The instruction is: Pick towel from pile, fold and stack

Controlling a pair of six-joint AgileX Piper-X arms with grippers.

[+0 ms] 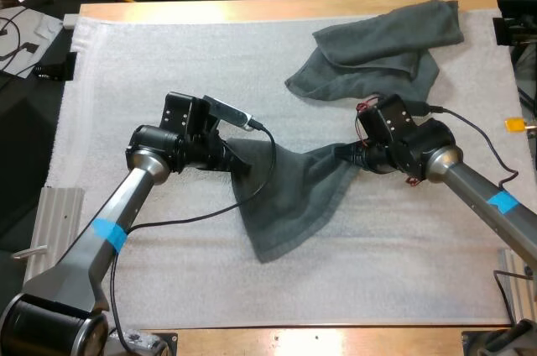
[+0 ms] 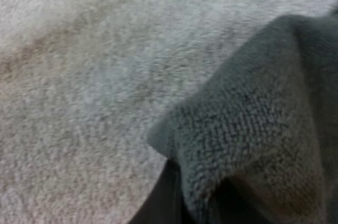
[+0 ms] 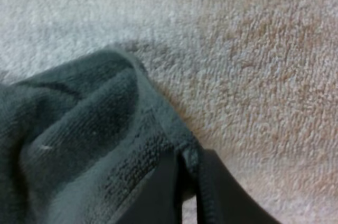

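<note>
Stretching between my grippers over the white mat [image 1: 151, 62], the grey-green towel [image 1: 289, 196] droops to a point toward me. My left gripper [image 1: 239, 161] and right gripper [image 1: 346, 153] each pinch a top corner. To lay it flat I'd draw them evenly apart, clear of the crumpled towel [image 1: 377, 45] at the far right.

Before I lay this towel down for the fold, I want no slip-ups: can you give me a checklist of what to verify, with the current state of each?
1. Left end effector shut on a corner of the towel: ok.
2. Right end effector shut on its other end: ok.
3. Towel spread flat between them: not ok. It is bunched near the right end effector, with a loose corner trailing on the mat.
4. Held towel apart from the crumpled towel: ok.
5. How deep each grip reaches into the cloth: cannot tell.
</note>
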